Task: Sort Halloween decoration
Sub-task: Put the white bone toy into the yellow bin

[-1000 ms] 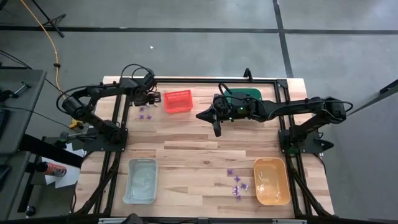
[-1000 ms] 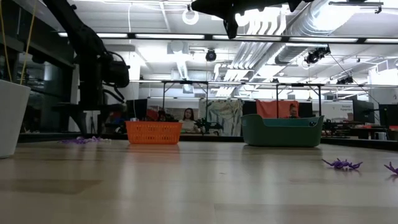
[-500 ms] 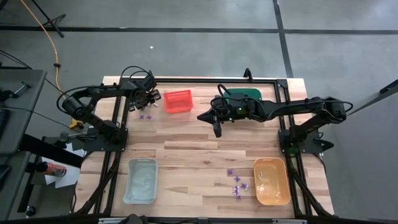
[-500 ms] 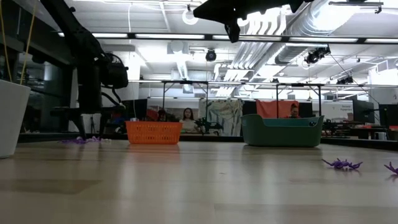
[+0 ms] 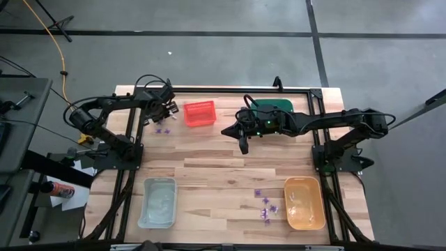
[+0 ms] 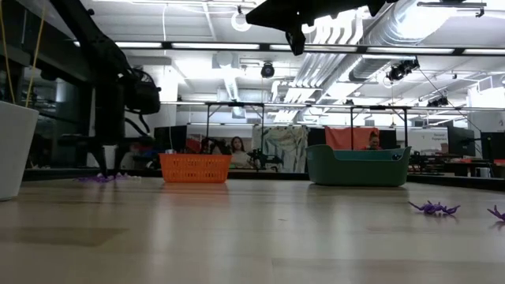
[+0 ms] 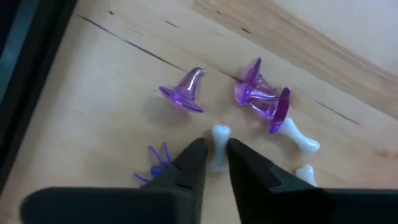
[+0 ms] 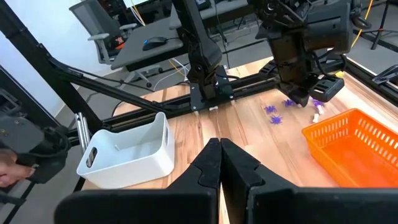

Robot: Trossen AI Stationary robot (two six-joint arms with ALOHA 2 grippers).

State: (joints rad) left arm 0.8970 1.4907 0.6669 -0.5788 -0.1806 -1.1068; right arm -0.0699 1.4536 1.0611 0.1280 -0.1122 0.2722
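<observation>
Two fingers closing on a small white bone piece

L hand is down at the worktop near the far-left corner, just beside the red mesh plastic bin. In the left wrist view its two dark fingers stand on both sides of a small white bone-shaped trinket, w/ only a narrow gap left; they look to be pinching it, but I cannot tell if the grip is already firm. The bone's long axis runs about along the fingers, so the pads press on its thin sides, not its ends.

Around it, all close: a clear purple witch-hat trinket lying tilted, a purple goblet-like trinket on its side, a second white bone touching that goblet, and a thin purple spider trinket just beside one finger. A lift could drag the spider along.

R hand hangs high over mid-worktop, clenched, holding nothing, well apart from this group. L arm is clearly the nearer one. More purple trinkets lie beside the orange oval plastic bin.
</observation>
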